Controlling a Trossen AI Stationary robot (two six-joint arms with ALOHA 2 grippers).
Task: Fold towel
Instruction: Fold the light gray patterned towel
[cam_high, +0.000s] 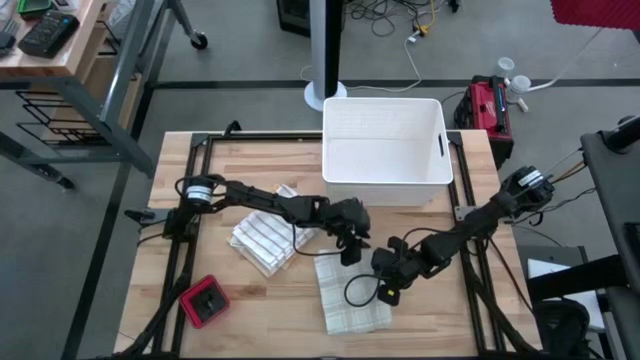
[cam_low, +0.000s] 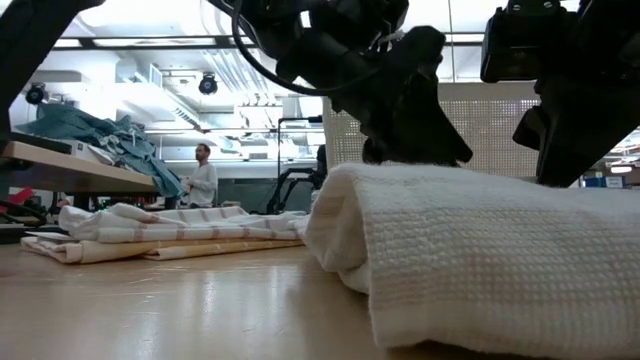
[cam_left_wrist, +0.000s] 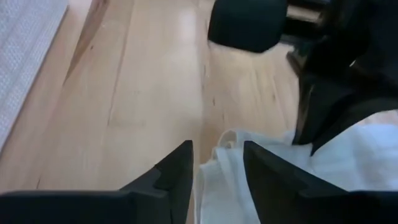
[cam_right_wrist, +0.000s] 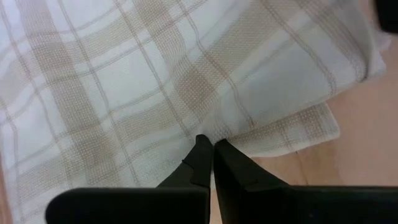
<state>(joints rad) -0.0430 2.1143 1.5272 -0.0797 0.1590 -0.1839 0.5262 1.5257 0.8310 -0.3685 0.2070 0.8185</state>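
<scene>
A white towel with beige checks (cam_high: 350, 292) lies folded on the wooden table near its front edge; in the low view it is a thick fold (cam_low: 480, 260). My left gripper (cam_high: 350, 250) stands open at the towel's far edge, its fingers on either side of a bunched towel corner (cam_left_wrist: 219, 163). My right gripper (cam_high: 392, 285) is at the towel's right edge, shut on the cloth (cam_right_wrist: 208, 142). My right gripper pinches the towel at the edge of its upper folded layer (cam_right_wrist: 219, 132) between its two fingertips. The fingers slant down from the table's right side. One layer or several, I cannot tell. The towel's upper part is raised off the table in a thick fold, with a lower layer (cam_right_wrist: 305, 134) showing beyond the edge.
Striped towels lie folded in a stack to the left of the checked one. A white plastic bin (cam_high: 385, 150) stands at the far edge. A red and black object (cam_high: 205, 302) sits at the front left. A person (cam_low: 205, 180) stands far off in the room.
</scene>
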